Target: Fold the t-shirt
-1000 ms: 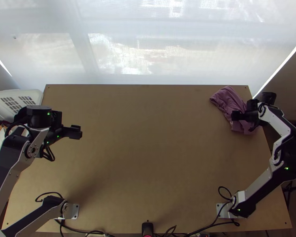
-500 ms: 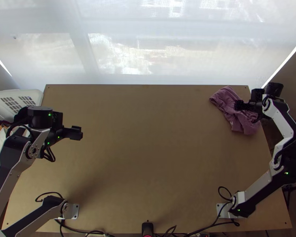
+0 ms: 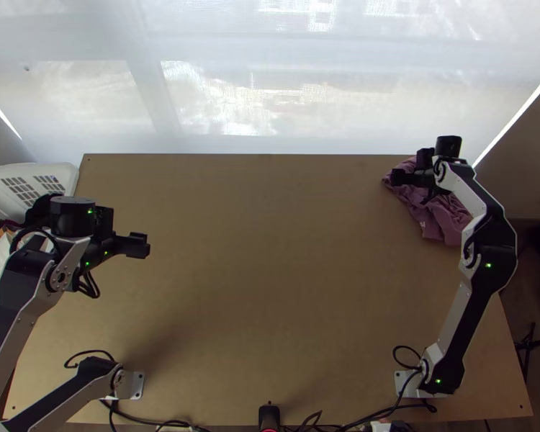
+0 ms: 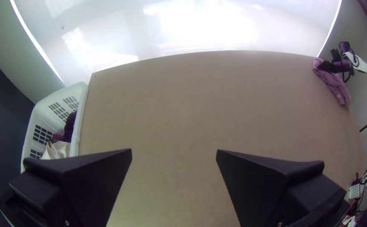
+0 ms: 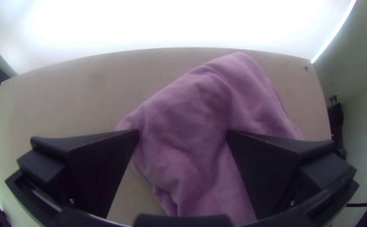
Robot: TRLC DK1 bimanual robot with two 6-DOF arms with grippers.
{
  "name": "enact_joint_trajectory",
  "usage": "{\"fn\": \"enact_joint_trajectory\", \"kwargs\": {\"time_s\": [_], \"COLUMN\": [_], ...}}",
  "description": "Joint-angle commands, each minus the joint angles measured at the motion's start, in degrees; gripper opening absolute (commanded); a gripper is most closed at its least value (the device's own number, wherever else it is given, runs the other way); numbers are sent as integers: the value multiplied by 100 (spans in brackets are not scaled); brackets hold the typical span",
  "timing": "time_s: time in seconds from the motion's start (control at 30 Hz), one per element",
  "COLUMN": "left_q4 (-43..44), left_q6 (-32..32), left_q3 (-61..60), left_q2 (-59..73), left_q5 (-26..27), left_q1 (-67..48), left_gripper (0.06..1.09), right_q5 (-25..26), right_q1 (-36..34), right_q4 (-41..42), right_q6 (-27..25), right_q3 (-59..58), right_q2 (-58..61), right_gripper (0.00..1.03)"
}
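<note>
About midway between the near and far edges of the light wooden worktop (image 3: 270, 302), your left gripper (image 4: 174, 152) hangs over the left part, its fingers spread wide with nothing between them, beside the white plastic laundry basket (image 4: 81, 113). Farther off, at the far right corner, your right gripper (image 5: 182, 133) is poised over the mauve-pink, soft cloth t-shirt (image 5: 200, 101), fingers wide apart and gripping nothing; whether they touch the fabric, you cannot tell. The shirt lies bunched and creased, with one rounded end towards the far edge, before the pale, backlit window blind (image 3: 219, 93).

The step in hand looks to be the first grasp. Lower square onto the shirt, close on a raised fold or edge, and check that cloth sits well between the pads before you lift. Too shallow a pinch may slip. Then draw it inward to mid-worktop, where both grippers could spread it flat for folding.
</note>
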Motion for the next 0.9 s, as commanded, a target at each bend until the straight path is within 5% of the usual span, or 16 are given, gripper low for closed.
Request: {"fn": "enact_joint_trajectory", "kwargs": {"time_s": [0.0,0.53,0.87], "left_q4": [-77,11,-6], "left_q6": [27,36,27], "left_q3": [-37,95,121], "left_q2": [-28,236,139], "left_q5": [-12,-12,-12], "left_q1": [119,92,92], "left_gripper": [104,104,104], "right_q5": [-4,365,400], "right_q1": [166,-467,-625], "right_q4": [-119,-111,-163], "right_q6": [127,144,153], "right_q3": [591,1540,1171], "right_q2": [708,1244,752], "right_gripper": [96,96,97]}}
